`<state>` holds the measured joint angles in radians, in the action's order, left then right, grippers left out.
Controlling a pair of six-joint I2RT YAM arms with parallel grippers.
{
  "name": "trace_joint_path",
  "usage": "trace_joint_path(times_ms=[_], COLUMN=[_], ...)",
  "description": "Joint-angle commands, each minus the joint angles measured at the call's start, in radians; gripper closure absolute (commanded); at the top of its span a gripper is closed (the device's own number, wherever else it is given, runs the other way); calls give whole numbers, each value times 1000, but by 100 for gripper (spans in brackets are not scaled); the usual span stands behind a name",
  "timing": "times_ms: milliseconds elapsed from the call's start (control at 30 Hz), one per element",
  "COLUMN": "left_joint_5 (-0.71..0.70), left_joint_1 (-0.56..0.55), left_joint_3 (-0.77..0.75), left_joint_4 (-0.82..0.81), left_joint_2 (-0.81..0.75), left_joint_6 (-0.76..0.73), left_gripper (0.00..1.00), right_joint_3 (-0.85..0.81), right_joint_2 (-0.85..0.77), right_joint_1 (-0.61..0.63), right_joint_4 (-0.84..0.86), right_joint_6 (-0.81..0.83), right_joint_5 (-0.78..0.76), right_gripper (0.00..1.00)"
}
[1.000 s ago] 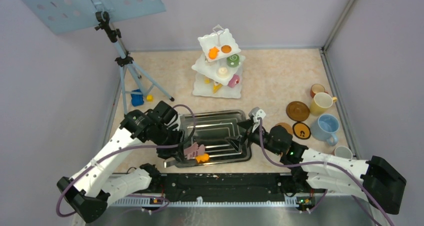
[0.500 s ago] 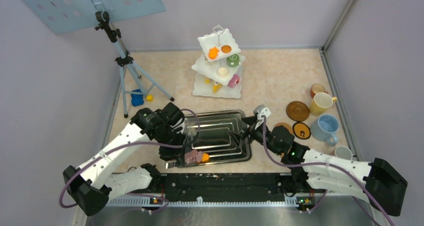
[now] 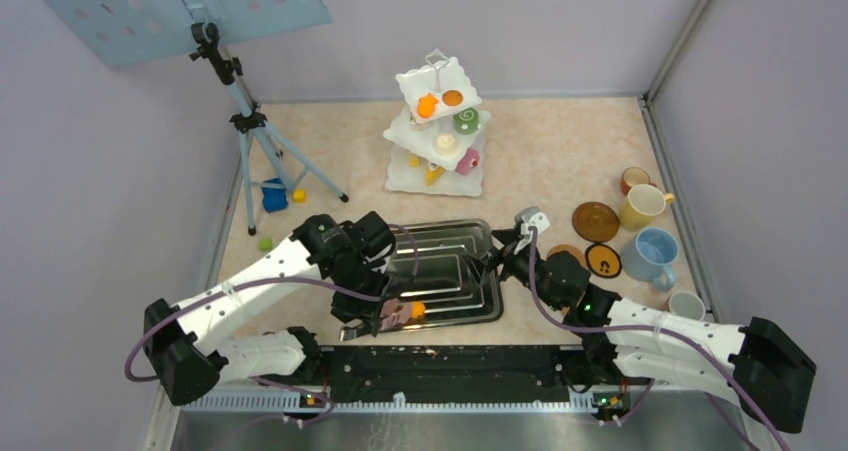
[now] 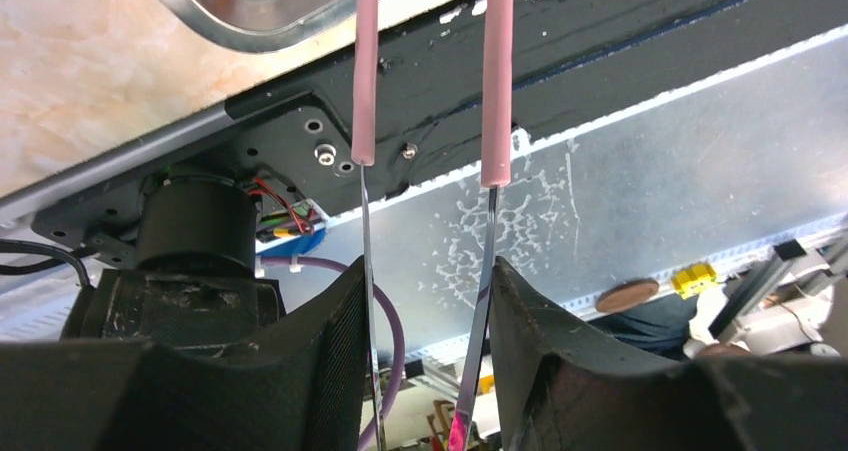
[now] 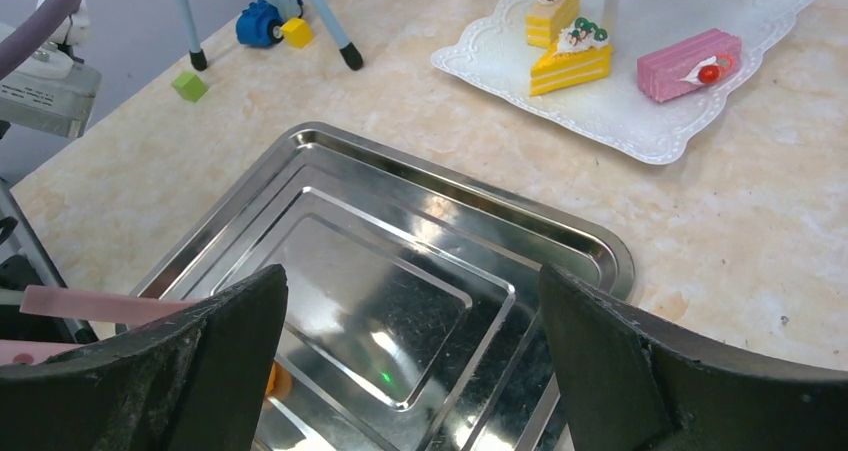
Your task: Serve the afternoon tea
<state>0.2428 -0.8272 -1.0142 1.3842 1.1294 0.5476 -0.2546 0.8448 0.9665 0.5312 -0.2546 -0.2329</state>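
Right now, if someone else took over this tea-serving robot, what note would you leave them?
Left gripper: shut on the pink-sleeved metal tongs, whose tips are at a small orange toy pastry in the rectangular steel tray.
Right gripper: open, empty, by the tray's right end.
Done: the white three-tier stand holds the other colourful toy pastries.
Left: probably carry the orange pastry to the stand, then pair the blue mug, yellow mug, brown mug and grey mug with the round brown coasters beside them at the right.
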Motion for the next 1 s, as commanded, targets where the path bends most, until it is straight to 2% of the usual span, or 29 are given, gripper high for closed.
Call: trace_joint_path(times_ms=[0,433,600,767,967], left_joint_5=[-70,-50,-70,-80,-87], left_joint_1=[-44,-56,-56,-56,-58], left_joint_3=[-62,-34,-62,-72,-86], left_joint_4=[-78,-359,-351,-347,-333], left_joint_2=[41,117,78,46,92], left_joint_6=[30,11,-30,-94,-65], left_gripper=[52,53,45,43,43], right_joint_3=[0,6,16,29,17], right_joint_2=[-10,-60,-99,-104,-103], right_joint_1=[7,7,6,6,6], right_joint_4=[22,-21,-45,-31,-46], right_joint_6=[-15,-34,-30,-31,-32], right_joint_5=[-23,-34,-55,-62,-58], right_gripper=[6,6,6,6,6])
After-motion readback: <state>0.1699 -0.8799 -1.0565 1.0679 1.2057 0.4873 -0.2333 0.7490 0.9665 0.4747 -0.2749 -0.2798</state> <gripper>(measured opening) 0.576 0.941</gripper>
